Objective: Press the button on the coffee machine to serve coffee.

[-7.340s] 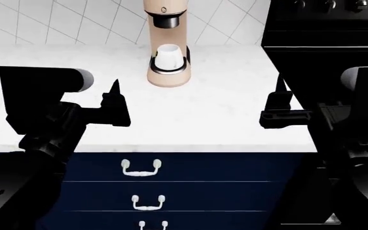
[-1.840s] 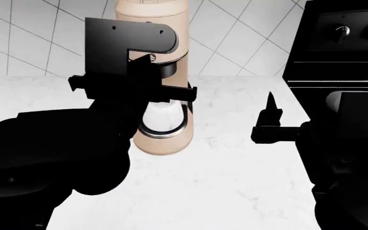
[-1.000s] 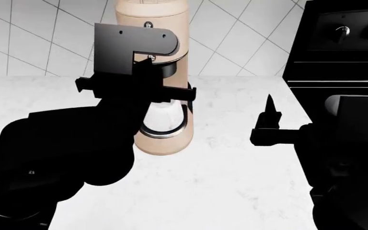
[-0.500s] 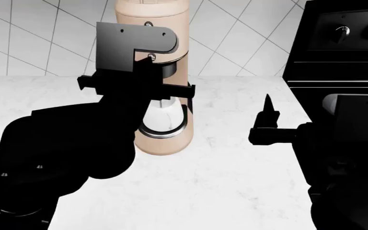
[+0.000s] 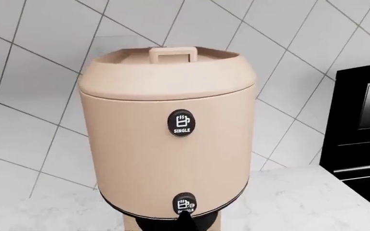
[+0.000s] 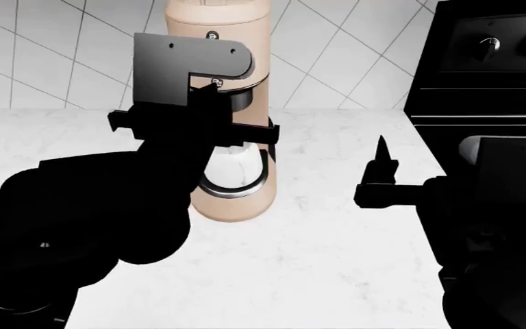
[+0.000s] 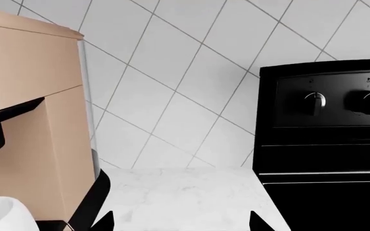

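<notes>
Our left gripper [image 6: 216, 86] has crept up against the coffee machine [image 6: 231, 116], its fingers closed to a point touching the lower button [image 5: 185, 203], so pressing seems underway.

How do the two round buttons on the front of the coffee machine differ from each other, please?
The SINGLE button sits higher, on the middle of the coffee machine; the DOUBLE button sits low, at the drum's bottom edge.

The SINGLE button shows whole and has nothing near it; the DOUBLE button has the dark tip of the left gripper right at its lower edge, covering part of it.

Both are small, round and black, with a white cup icon and a white label.
</notes>
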Tool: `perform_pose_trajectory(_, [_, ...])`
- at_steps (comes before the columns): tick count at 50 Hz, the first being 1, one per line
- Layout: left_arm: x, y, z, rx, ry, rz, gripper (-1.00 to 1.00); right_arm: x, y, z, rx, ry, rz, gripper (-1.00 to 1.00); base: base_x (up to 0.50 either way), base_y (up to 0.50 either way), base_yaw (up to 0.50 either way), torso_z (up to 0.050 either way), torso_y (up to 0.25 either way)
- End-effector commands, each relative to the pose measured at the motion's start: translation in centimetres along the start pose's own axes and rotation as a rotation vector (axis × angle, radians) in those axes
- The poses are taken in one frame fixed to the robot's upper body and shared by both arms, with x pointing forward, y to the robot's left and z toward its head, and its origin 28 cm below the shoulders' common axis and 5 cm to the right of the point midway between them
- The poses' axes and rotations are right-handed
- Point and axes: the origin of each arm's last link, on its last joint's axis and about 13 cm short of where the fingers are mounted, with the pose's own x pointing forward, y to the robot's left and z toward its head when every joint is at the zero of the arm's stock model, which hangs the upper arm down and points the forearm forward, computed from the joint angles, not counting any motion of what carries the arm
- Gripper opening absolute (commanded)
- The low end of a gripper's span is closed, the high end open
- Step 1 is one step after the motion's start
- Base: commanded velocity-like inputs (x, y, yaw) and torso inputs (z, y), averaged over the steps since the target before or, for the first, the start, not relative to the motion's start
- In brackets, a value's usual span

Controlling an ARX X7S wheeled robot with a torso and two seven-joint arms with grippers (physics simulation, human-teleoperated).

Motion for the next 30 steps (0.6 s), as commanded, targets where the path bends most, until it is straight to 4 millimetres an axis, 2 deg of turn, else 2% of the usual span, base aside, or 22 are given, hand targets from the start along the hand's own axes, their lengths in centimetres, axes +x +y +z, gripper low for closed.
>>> perform_pose_trajectory(1, [-1.4,0.2,0.7,-0.008,-0.014,-0.018,-1.0,0.1,0.1,-0.2,0.011,-0.004,-0.002,1.0,0.0,0.0,0.0,0.0,0.0])
perform_pose_trajectory(9, [-1.6,0.3,0.4,-0.011,-0.012,-0.018,-1.0,0.0,0.1,-0.2,0.012,-0.002,-0.005,1.0,0.0,0.0,0.0,0.0,0.0])
perform_pose_trajectory(10, [-1.6,0.3,0.4,-0.013,-0.01,-0.018,1.0,0.0,0.0,-0.2,0.012,-0.002,-0.005,1.0,0.0,0.0,0.0,0.0,0.0])
perform_pose_trajectory(22, [-2.0,1.3,0.1,-0.038,-0.029,-0.009,1.0,0.0,0.0,-0.2,0.012,-0.002,-0.005,1.0,0.0,0.0,0.0,0.0,0.0])
perform_pose_trajectory(30, [-2.2,2.3,-1.0,-0.032,-0.059,0.008,1.0,-0.2,0.0,-0.2,0.011,-0.002,-0.007,1.0,0.0,0.0,0.0,0.0,0.0])
